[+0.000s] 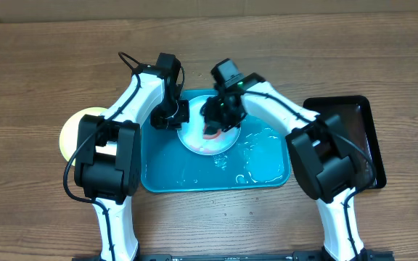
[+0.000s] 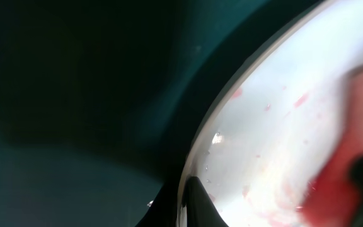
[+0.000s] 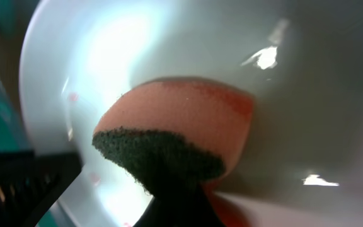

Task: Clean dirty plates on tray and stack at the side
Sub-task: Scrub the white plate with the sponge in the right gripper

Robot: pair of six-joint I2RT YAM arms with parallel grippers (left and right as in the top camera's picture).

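Overhead, a yellow-green plate (image 1: 68, 135) sits left of the tray (image 1: 194, 180), seemingly finished. On the tray the left gripper (image 1: 171, 116) pinches the rim of a pale plate (image 1: 194, 142) while the right gripper (image 1: 220, 116), clamped on a sponge (image 3: 181, 120), works its red smears (image 2: 301, 99); stacking remains.

Turquoise tray (image 1: 167, 174), pale plate (image 1: 192, 141), pink sponge (image 3: 180, 116)

No readable text, labels or numbers anywhere.
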